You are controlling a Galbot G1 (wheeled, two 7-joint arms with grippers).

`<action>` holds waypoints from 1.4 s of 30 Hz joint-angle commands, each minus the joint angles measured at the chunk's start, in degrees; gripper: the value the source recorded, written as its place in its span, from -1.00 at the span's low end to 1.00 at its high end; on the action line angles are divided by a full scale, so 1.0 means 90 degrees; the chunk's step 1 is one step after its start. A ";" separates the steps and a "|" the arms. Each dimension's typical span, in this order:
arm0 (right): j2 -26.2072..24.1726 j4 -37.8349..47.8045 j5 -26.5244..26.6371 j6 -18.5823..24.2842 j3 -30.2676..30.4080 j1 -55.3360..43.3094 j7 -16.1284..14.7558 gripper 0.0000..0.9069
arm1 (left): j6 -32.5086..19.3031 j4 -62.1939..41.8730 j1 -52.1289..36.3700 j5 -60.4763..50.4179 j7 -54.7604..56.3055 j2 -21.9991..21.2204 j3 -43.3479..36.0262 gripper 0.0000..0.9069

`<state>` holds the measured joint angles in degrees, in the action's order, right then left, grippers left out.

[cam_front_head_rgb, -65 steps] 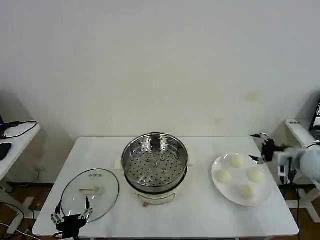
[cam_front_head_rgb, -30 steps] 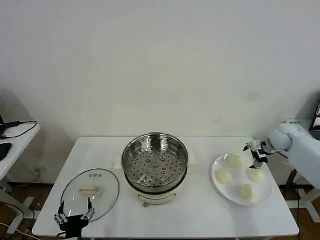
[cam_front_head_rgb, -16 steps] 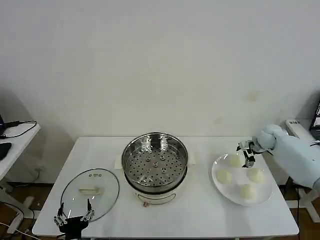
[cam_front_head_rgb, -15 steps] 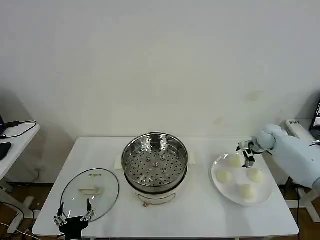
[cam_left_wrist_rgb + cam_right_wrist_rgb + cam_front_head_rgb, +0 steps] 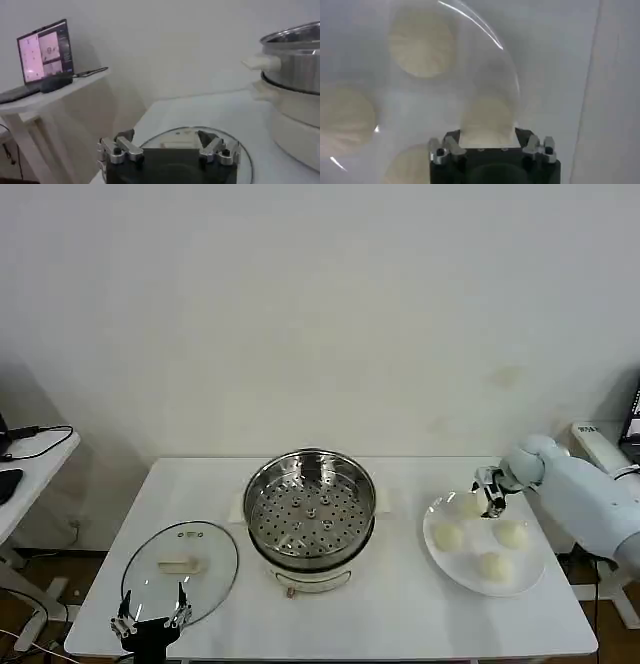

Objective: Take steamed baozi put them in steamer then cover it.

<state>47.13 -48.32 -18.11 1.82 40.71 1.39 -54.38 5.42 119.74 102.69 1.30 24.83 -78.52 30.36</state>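
1. While the right gripper [image 5: 489, 496] hangs over the far edge of the white plate [image 5: 440, 563], its fingers point down at the rear baozi [image 5: 467, 505], which lies just beside and below the tips.
2. Seen from the right wrist, the right gripper [image 5: 488, 145] has its fingers spread wide, one on each side of that bun [image 5: 487, 121]; whether the pads touch the dough cannot be told, and nothing is clamped between them.
3. Four steamed baozi lie on the plate, apart from one another: the rear one by the gripper, one on the steamer's side [image 5: 447, 536], one on the side away from the steamer [image 5: 511, 534] and one nearest the table's front edge [image 5: 491, 565].
4. At mid-table the steamer [image 5: 310, 506] stands uncovered, its perforated tray bare, on its white base [image 5: 312, 578].
5. On the table's left part the cover [image 5: 180, 571] lies flat, its beige bar handle [image 5: 180, 565] facing up.
6. Near the front edge the left gripper [image 5: 151, 622] is poised at the cover's near rim; in the left wrist view its fingers [image 5: 116, 149] are spread wide with nothing between them, the glass rim [image 5: 175, 131] beyond.
7. A white table [image 5: 400, 624] carries all these things.
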 commanded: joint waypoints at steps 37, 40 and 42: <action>-0.0927 -0.2369 0.1816 -0.0009 0.1841 -0.3319 -0.0202 0.07 | 0.0269 0.0417 0.0213 0.1151 -0.0063 0.0407 0.0084 1.00; -0.0565 -0.2613 0.2328 -0.0080 0.2174 -0.3873 -0.0158 0.07 | 0.0152 0.0458 0.0211 0.1456 -0.0171 0.0506 0.0204 1.00; -0.0360 -0.2799 0.2518 -0.0132 0.2356 -0.4036 -0.0121 0.07 | -0.0027 0.0470 0.0196 0.1617 -0.0237 0.0551 0.0324 1.00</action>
<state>41.15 -67.54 -3.37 1.04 54.01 -22.19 -55.37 6.75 123.01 104.42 7.57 24.21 -75.31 31.25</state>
